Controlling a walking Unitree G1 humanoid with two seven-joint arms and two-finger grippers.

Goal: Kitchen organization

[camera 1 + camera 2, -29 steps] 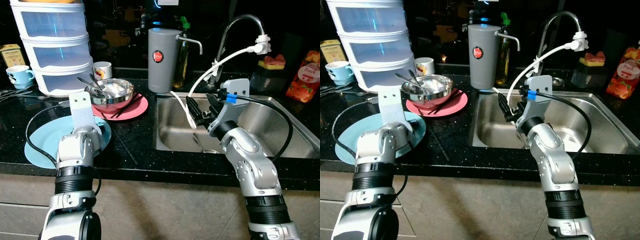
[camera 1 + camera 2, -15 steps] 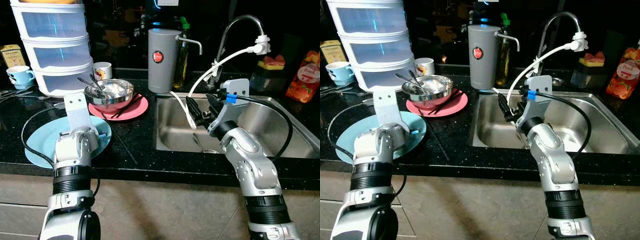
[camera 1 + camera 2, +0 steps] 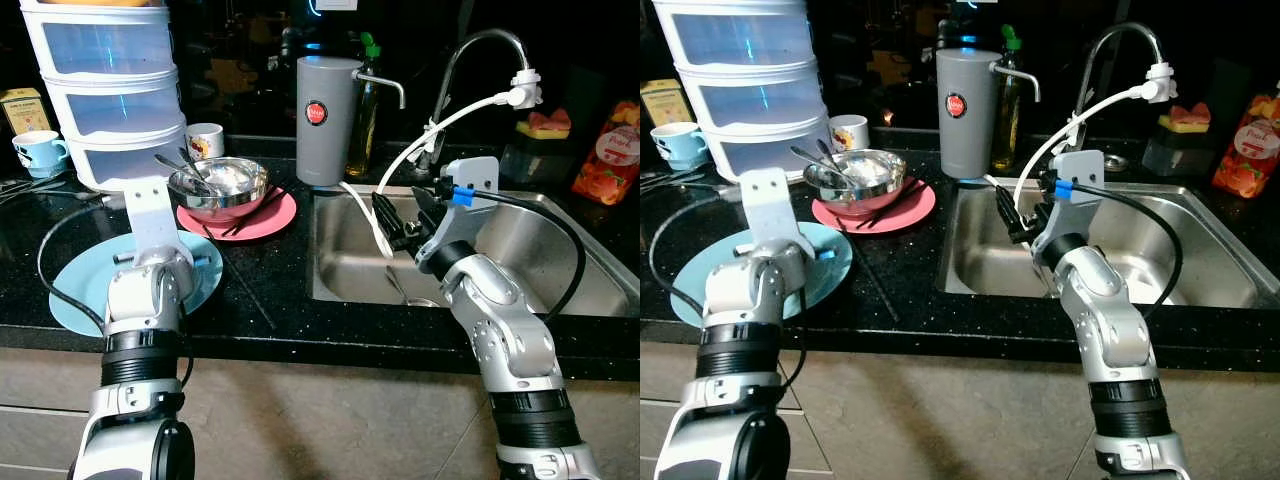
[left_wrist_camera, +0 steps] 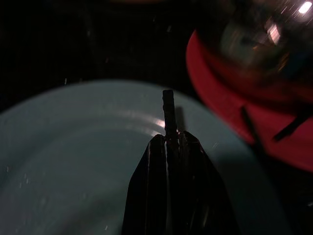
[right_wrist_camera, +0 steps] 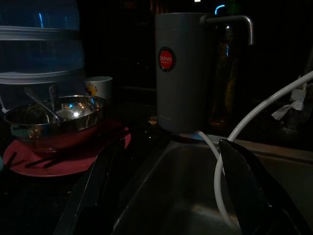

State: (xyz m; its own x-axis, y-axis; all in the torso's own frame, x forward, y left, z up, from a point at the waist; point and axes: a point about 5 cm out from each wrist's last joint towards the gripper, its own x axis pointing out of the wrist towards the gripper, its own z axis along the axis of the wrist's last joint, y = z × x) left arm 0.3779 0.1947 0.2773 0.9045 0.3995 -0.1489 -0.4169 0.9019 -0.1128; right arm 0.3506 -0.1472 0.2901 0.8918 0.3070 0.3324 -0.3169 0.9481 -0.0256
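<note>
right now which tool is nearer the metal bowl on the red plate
Left. The left tool hovers over the light blue plate, just beside the red plate holding the metal bowl. The right tool is farther off, over the sink.

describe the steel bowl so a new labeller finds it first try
Start at the white stack of drawers at the back left of the black counter. Just to its right, a red plate carries the steel bowl. It is the one shiny metal dish there, with spoon handles sticking out of it.
</note>
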